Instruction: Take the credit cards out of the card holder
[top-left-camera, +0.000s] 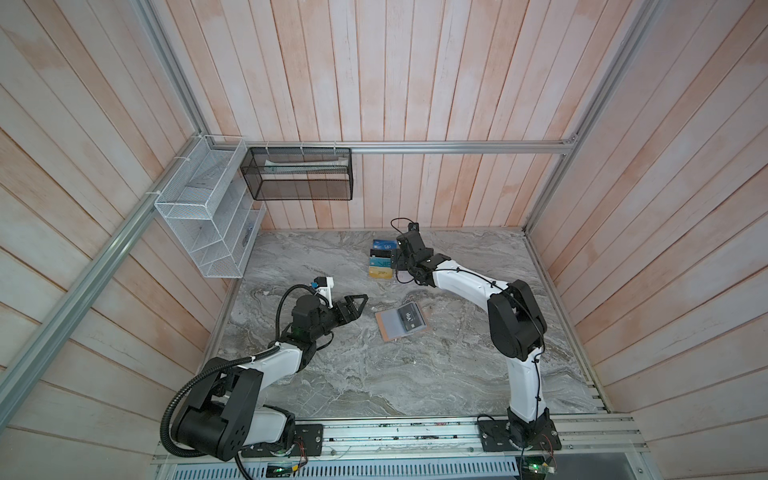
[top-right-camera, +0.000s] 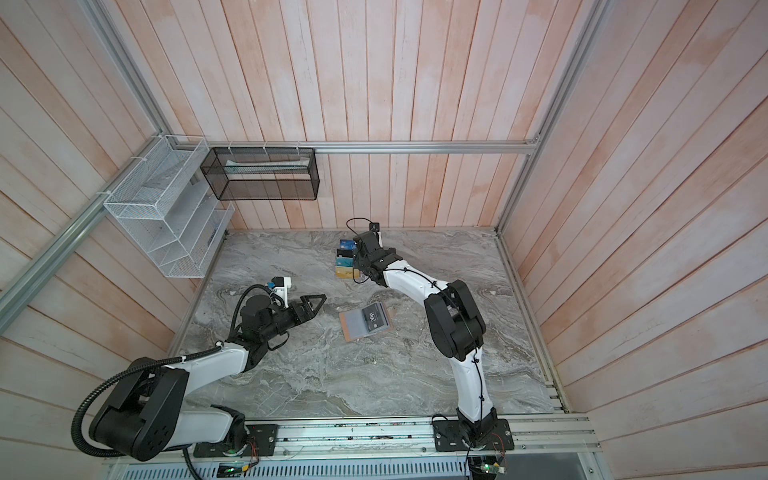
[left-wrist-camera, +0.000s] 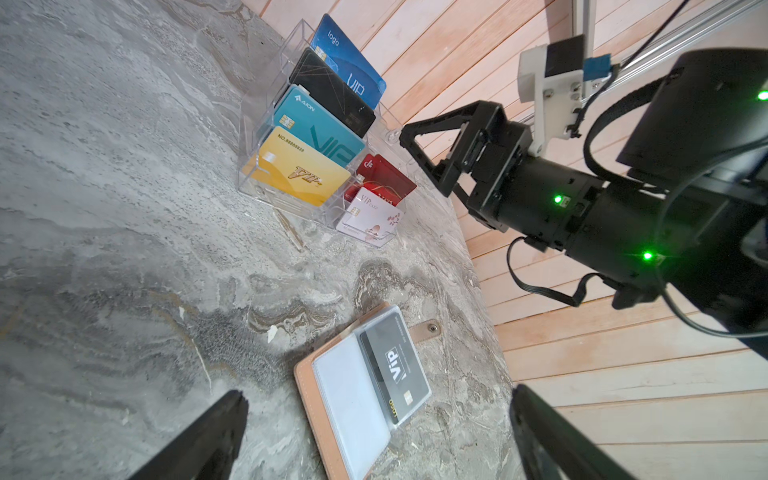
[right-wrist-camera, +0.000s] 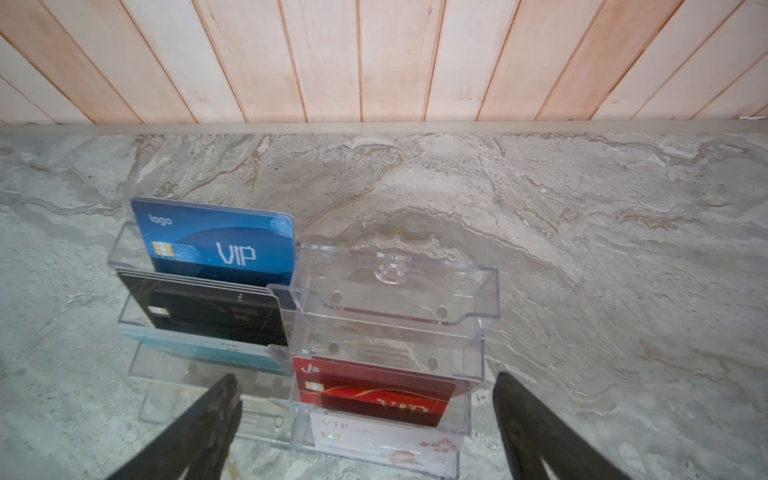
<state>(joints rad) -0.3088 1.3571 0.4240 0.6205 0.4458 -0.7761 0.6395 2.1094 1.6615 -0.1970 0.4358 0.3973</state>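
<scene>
Grey marbled surface (top-left-camera: 374, 374), pink plank walls on three sides. Counts: two arms, two wall baskets, one card holder, one acrylic stand.

Far left, a white wire basket (top-left-camera: 203, 216) and a black mesh basket (top-left-camera: 299, 174) hang off the rail above the surface. Contents too unclear to call.

Left fingers (top-left-camera: 357, 305) hover left of centre, spread wide, holding nothing. A gap of bare surface lies between them and the card holder (left-wrist-camera: 345, 395).

The holder lies open and flat mid-surface, well apart from every wall, bare surface on all sides. One card shows in it: black VIP card (left-wrist-camera: 395, 365), in the clear sleeve on the snap-tab side. The facing sleeve shows blank.

Behind it, near the back wall with a bare strip between, is the clear acrylic stand (right-wrist-camera: 395, 291). Two columns of four pockets, eight total.
- **Left column in both top views:** blue cards (right-wrist-camera: 216, 245), black cards (right-wrist-camera: 208, 311) and teal cards (right-wrist-camera: 208, 351), each several edges deep, then a yellow card (left-wrist-camera: 299, 174) at the front.
- **Other column:** two rear pockets hold nothing, then a red card (right-wrist-camera: 374, 390) and a white card (right-wrist-camera: 374, 440).

Right fingers (left-wrist-camera: 424, 165) hang close over the stand on that side, wide apart, gripping nothing.
</scene>
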